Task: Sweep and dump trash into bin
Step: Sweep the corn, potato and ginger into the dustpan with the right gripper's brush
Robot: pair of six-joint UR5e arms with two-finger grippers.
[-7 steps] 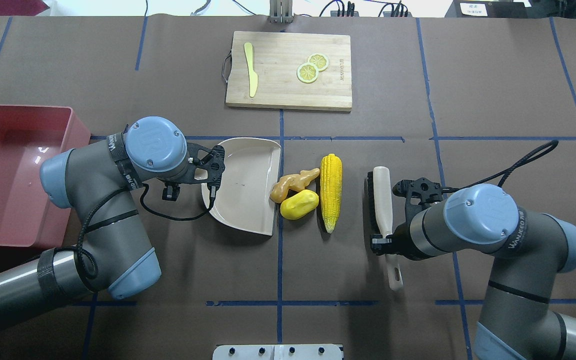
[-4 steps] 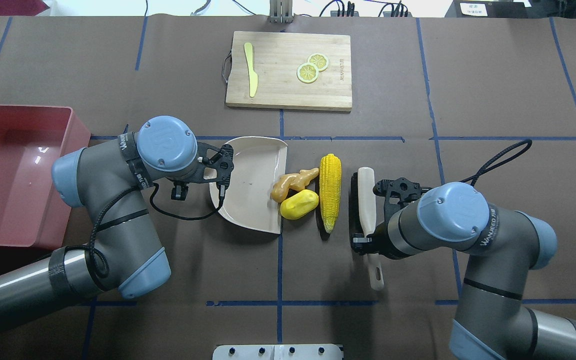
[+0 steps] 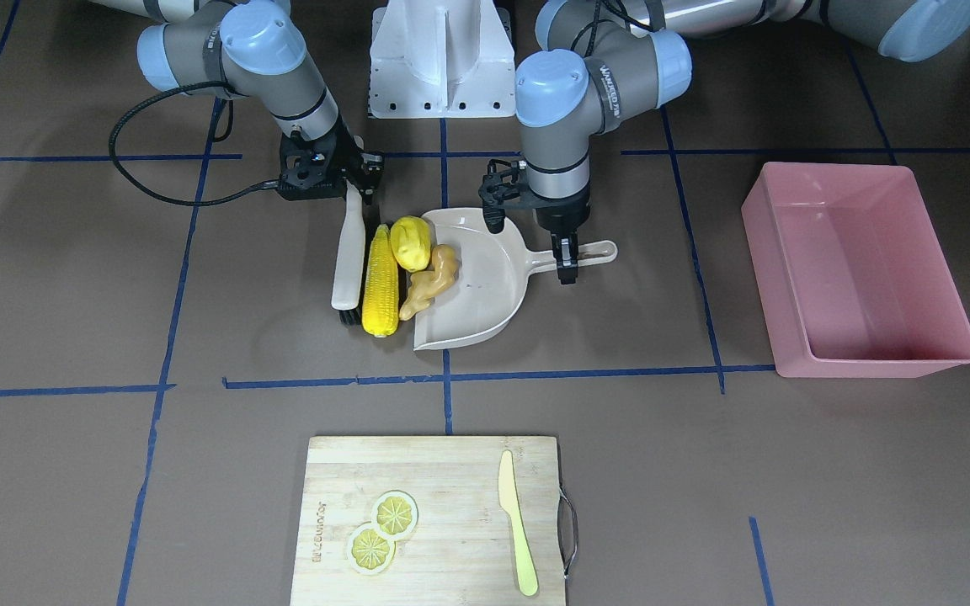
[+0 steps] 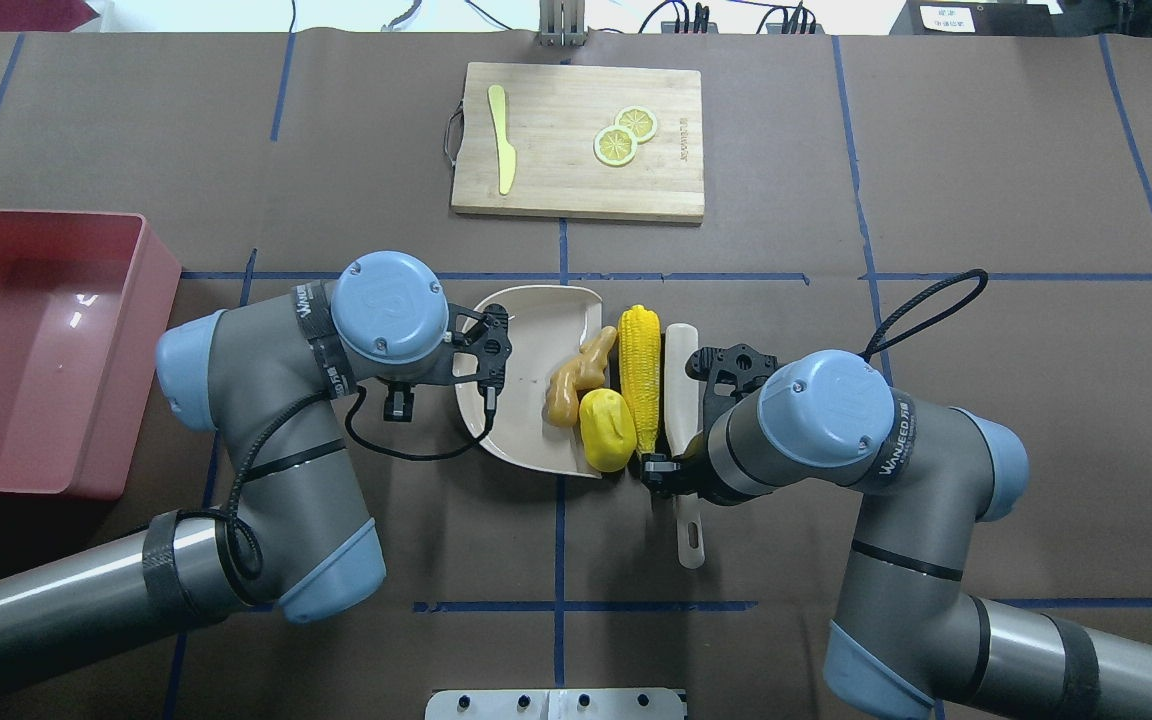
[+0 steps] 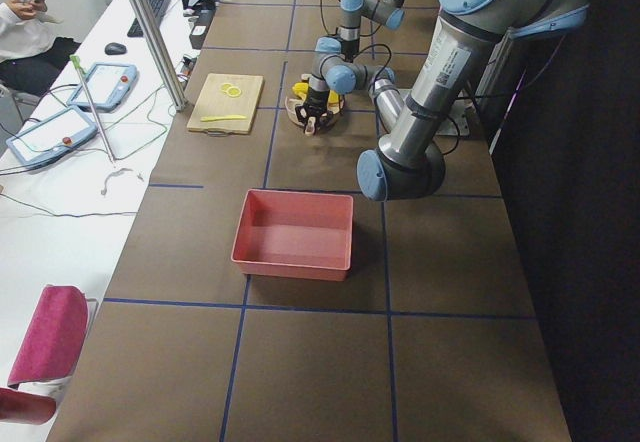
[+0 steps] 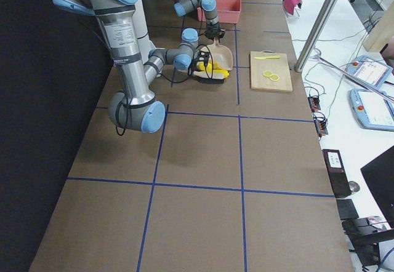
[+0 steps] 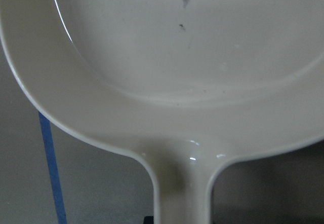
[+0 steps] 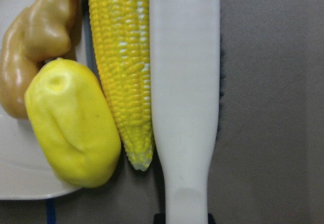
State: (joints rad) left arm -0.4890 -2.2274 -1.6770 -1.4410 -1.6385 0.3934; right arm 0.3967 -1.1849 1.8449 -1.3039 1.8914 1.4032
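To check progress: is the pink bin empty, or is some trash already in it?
Empty: the pink bin shows only its bare floor. The corn cob, potato piece and ginger root lie at the dustpan.

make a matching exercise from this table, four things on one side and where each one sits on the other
Things:
1. corn cob
2. ginger root
3. knife
4. pink bin

Places:
A. on the cutting board
B. lying right against the brush
C. partly on the dustpan
D. off alone on the robot's left

Pairs: 1-B, 2-C, 3-A, 4-D
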